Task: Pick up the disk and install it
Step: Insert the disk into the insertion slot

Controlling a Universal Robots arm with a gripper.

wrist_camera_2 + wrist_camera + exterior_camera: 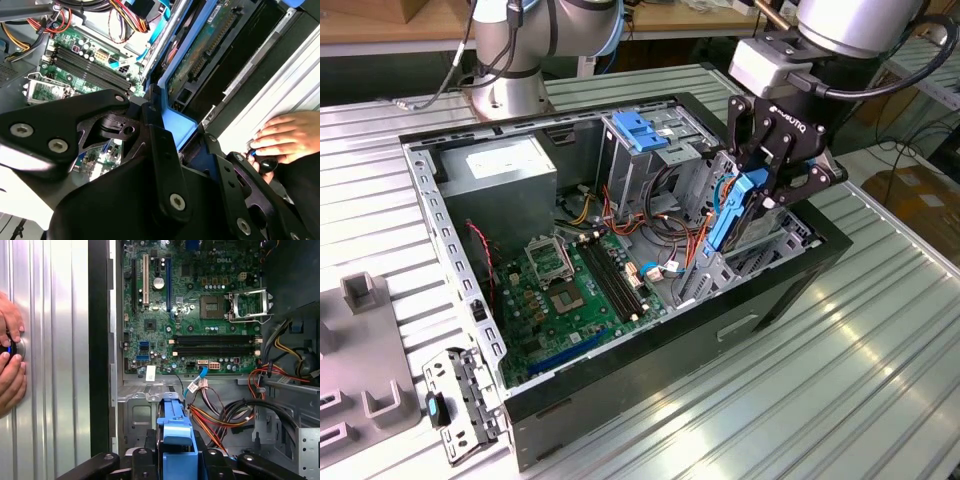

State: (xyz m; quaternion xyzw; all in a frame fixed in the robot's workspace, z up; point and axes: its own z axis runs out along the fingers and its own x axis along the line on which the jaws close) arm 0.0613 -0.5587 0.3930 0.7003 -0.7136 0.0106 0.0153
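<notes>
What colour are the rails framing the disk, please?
Blue; the disk shows them best in the exterior view.

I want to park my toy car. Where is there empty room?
The ribbed metal table is bare on the exterior view's right, between the black computer case and the table's edge. Inside the case it is crowded: cables tangle by the drive cage, where the gripper holds the disk. In the second wrist view a person's hand rests beside the case.
</notes>
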